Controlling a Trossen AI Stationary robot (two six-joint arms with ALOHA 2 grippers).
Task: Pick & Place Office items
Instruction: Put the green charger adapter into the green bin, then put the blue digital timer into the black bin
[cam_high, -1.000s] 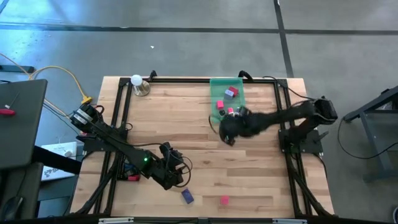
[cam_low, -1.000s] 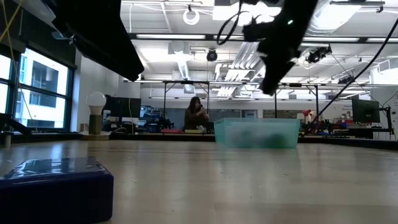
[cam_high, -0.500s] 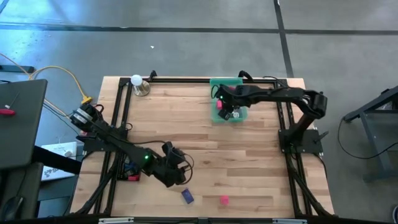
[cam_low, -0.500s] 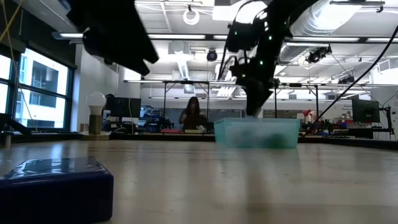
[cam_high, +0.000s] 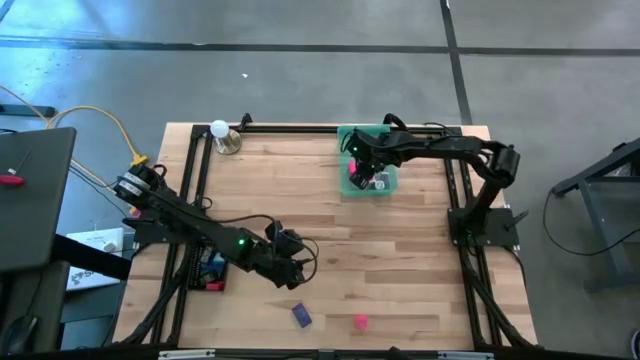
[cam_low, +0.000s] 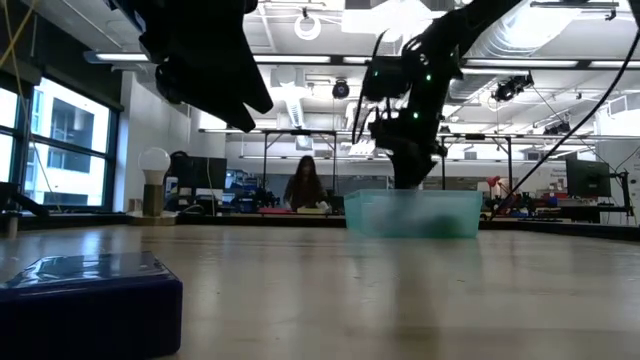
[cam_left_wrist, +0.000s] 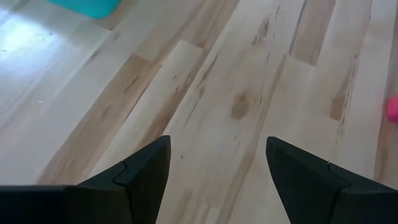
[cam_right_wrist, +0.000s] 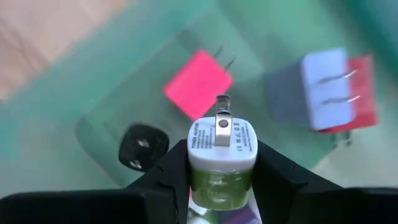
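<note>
My right gripper (cam_high: 366, 168) hangs over the translucent green tray (cam_high: 350, 150), shut on a small green and white plug block (cam_right_wrist: 222, 140). Below it in the tray lie a pink block (cam_right_wrist: 198, 84), a black piece (cam_right_wrist: 143, 147) and a grey, white and red block (cam_right_wrist: 336, 87). My left gripper (cam_high: 296, 270) is open above bare wood (cam_left_wrist: 217, 155), short of a purple block (cam_high: 301, 316) and a pink block (cam_high: 360, 322), which both lie flat on the table near its near edge. The purple block (cam_low: 90, 290) looms close in the low view. My right gripper pinches the plug block by its two green side faces (cam_right_wrist: 222, 177), one finger (cam_right_wrist: 177, 168) on each side. The fingers point down from above. The block is lifted clear over the tray, with its white face and metal prong toward the wrist camera.
A white ball on a round metal base (cam_high: 222, 133) stands at the far left corner. A black tray (cam_high: 210, 272) sits under the left arm near the left rail. Black frame rails (cam_high: 300, 128) border the table. A person (cam_low: 303, 185) sits far behind the table.
My right gripper has swung from the wood just near of the tray toward the far edge and now hangs over the tray, still shut on the block. My left gripper has shifted a little toward the right and far edge.
</note>
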